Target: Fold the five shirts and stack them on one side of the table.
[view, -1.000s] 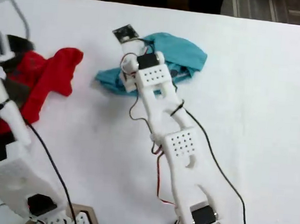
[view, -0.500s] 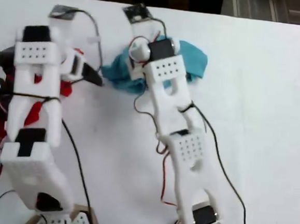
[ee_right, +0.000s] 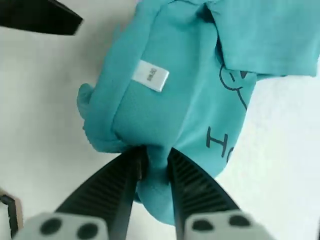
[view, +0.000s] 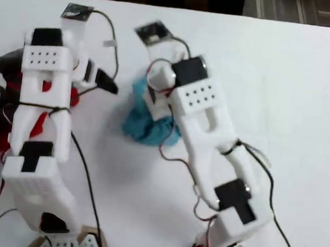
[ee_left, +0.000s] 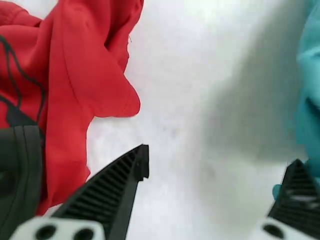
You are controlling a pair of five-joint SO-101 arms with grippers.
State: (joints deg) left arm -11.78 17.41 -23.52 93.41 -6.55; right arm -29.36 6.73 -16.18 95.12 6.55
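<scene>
right wrist view: hand [ee_right: 152, 167] pinches crumpled shirt [ee_right: 187, 85]

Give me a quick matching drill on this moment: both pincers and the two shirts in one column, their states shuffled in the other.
Things:
1. left pincer
2. right pincer
3. red shirt
4. teal shirt

States:
A. bunched up, pinched at one fold
B. open above a bare patch of the table
C. crumpled, lying loose beside an open pincer
D. shut on cloth

Pairs: 1-B; 2-D; 3-C; 4-A
</scene>
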